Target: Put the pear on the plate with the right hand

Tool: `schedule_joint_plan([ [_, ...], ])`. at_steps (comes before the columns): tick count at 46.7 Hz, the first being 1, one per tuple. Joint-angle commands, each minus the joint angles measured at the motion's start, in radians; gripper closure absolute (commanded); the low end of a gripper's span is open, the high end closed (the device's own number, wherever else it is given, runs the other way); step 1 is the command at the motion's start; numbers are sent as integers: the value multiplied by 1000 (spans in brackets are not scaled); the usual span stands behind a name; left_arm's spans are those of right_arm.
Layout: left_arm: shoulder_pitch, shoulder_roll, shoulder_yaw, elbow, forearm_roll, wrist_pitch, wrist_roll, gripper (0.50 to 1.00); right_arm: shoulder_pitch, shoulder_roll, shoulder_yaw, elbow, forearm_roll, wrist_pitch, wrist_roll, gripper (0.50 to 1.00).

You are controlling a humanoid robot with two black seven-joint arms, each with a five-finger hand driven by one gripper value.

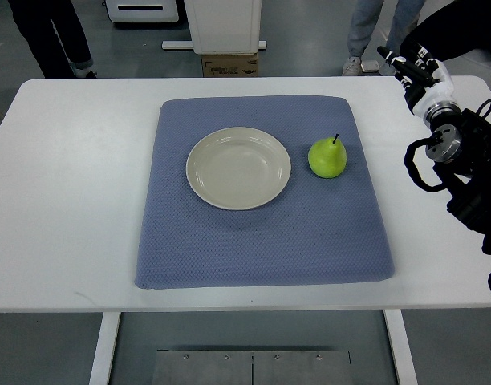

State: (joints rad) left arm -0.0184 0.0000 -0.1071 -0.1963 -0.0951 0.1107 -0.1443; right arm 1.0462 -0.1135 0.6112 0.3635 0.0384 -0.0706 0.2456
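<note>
A: What lies nearest the camera?

B: The front edge of the white worktop (61, 265), with its legs and a metal plate on the floor showing below. On the worktop sits a blue mat (261, 241), its near edge close to the worktop's front edge.

A: And on the mat?

B: A cream plate (204, 178) sits a little left of the mat's middle, and nothing is in it. Just to its right, apart from the rim, the green pear (327, 157) stands upright on the mat with its dark stem pointing up.

A: So the pear is outside the plate?

B: Yes, on the cloth beside it, not touching.

A: Where is the right hand?

B: The right arm (462, 168) comes in along the right edge, black links and cables over the worktop. The right hand (411, 68) is at the far right corner, well apart from the pear. It holds nothing; its fingers are spread open.

A: Farther back?

B: Beyond the worktop, people's legs (57, 36) stand on the grey floor, with a white cabinet base (223, 24) and a cardboard box (229, 64) between them.
</note>
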Motion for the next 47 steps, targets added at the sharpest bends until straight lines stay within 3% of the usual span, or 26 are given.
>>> schedule_joint_plan([
  [1,6,0,0,0,0,-2,0,500,1,0,-30,0,0,2,0,500],
  [47,5,0,0,0,0,0,0,500,8,0,-113,-1,0,2,0,500],
])
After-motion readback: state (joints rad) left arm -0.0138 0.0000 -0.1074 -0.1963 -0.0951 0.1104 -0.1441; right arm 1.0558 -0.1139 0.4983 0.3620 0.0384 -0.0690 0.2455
